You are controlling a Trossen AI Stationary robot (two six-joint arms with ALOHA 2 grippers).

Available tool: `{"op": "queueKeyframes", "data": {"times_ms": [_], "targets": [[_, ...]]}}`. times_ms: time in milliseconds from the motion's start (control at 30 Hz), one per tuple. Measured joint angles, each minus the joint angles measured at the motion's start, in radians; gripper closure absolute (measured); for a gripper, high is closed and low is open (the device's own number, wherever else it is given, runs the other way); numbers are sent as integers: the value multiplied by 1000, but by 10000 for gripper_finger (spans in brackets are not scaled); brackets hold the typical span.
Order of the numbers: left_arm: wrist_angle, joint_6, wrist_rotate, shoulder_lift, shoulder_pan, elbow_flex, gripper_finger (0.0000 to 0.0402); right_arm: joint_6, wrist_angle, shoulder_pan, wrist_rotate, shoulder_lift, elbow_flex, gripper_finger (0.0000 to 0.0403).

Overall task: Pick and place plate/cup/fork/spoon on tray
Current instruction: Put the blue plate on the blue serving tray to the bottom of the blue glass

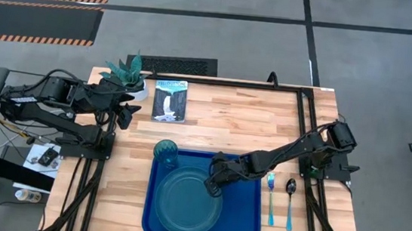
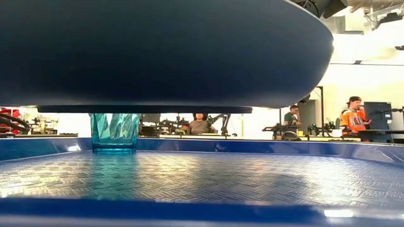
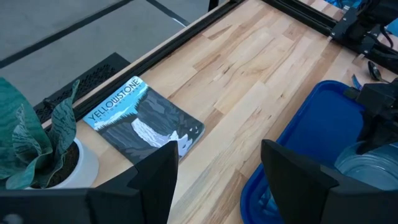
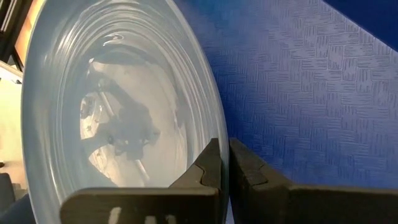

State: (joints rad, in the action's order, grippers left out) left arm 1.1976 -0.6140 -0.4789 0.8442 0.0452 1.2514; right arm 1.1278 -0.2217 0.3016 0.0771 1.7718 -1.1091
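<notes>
**Plate held above the tray, cutlery waiting on the right**

We start at the near edge, where the large royal-blue rectangular tray (image 1: pixel 250 211) lies on the wooden table (image 1: pixel 236 118). Over its middle sits the round teal-blue dinner plate (image 1: pixel 189 201), and the right gripper (image 1: pixel 215 183) is clamped on the plate's far-right rim, one finger on each side of the edge in the right wrist view. From table height the plate's underside (image 2: pixel 158 50) hangs clear of the tray floor (image 2: pixel 202 183), so we judge it has not yet been set down: the drop is straight down, with the tray directly beneath.

Just right of the tray, on bare wood, lie the slim fork with metallic tines and a light-blue handle (image 1: pixel 270 197) and, beside it, the slim spoon with a dark oval bowl and a light-blue handle (image 1: pixel 290 202). Both run near to far with their heads at the far end, side by side, and the right arm is much the nearer to them.

Farther back, the small translucent teal-green tumbler (image 1: pixel 165 152) stands in the tray's far-left corner.

At the far left the left gripper (image 1: pixel 124 113) waits with its fingers spread, holding nothing, beside a white pot with a green plant (image 1: pixel 128 74) and a small printed booklet (image 3: pixel 142 118) (its cover reads "YELLOWSTONE").
</notes>
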Motion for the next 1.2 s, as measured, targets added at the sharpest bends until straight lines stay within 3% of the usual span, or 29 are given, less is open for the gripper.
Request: {"op": "queueKeyframes", "data": {"times_ms": [700,1200], "targets": [[0,0,0,0,0,0,187,5,113,12,32,51,-3,378],[0,0,0,0,0,0,187,16,103,4,23,47,0,378]]}}
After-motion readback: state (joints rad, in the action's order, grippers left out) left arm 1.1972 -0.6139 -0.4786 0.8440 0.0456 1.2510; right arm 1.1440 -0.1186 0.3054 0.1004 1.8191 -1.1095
